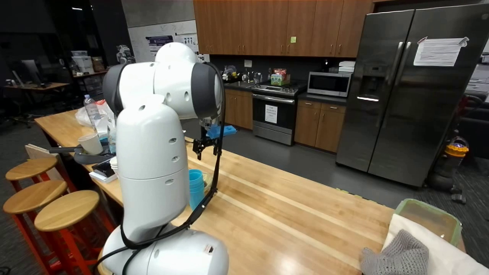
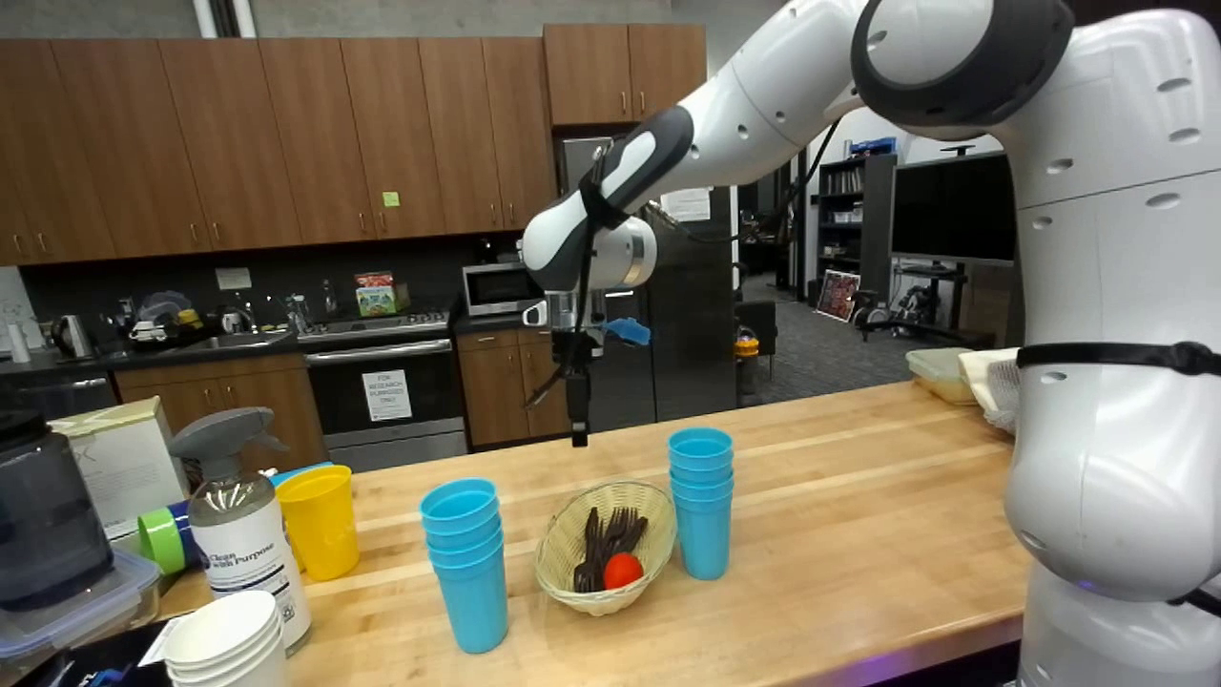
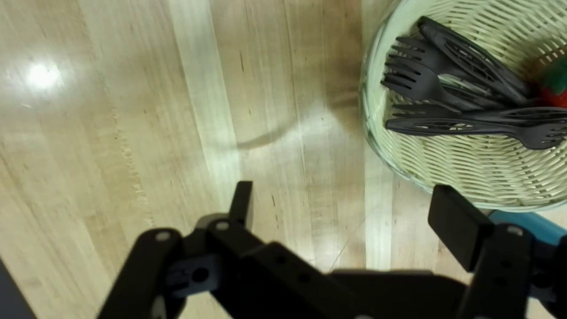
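My gripper (image 3: 343,192) stands open above the wooden table, its two dark fingers wide apart with only tabletop seen between them. In both exterior views the gripper (image 1: 207,152) (image 2: 579,434) hangs fingers-down, well above the surface. Closest to it is a pale woven basket (image 3: 465,170) (image 2: 568,544), at upper right in the wrist view. Several dark plastic forks (image 3: 425,84) (image 2: 596,549) lie in the basket beside a red round item (image 2: 623,571) with a green part. Stacked blue cups stand on either side of the basket, a left stack (image 2: 467,572) and a right stack (image 2: 703,506).
Left of the cups are a yellow cup (image 2: 320,523), a spray bottle (image 2: 250,563) and stacked white cups (image 2: 227,644). A green-rimmed container (image 1: 431,217), a white cloth (image 1: 450,252) and a grey knit cloth (image 1: 401,252) lie at the table's other end. Stools (image 1: 67,210) stand alongside.
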`<action>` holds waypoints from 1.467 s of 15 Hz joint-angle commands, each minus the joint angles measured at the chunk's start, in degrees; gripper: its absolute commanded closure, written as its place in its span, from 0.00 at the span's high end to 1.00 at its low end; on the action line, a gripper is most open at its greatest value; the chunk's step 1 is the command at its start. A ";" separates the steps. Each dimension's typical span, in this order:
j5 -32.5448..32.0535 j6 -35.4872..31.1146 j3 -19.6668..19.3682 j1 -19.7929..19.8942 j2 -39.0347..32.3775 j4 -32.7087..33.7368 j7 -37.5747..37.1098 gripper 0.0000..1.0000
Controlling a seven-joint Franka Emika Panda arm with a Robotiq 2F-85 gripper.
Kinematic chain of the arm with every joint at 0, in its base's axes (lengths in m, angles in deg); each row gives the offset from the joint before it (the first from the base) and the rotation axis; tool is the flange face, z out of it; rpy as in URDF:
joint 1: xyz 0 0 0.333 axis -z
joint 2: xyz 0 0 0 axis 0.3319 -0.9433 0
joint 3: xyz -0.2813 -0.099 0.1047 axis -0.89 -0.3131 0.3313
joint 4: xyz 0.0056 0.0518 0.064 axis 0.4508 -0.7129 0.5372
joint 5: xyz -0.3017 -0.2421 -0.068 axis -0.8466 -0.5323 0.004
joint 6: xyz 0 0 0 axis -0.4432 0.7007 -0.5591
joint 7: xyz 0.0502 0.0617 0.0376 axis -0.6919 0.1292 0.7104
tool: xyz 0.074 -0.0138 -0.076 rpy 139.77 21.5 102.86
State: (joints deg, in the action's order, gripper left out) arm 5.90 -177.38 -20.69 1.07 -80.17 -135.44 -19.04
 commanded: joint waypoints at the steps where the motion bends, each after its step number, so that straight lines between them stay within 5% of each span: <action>1: -0.13 2.10 1.76 1.38 -3.05 2.80 -0.57 1.00; 22: -0.40 0.70 3.09 1.88 -5.50 1.99 -0.31 1.00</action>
State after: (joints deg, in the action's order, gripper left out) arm 5.89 -176.79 -18.88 1.79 -85.51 -133.61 -19.03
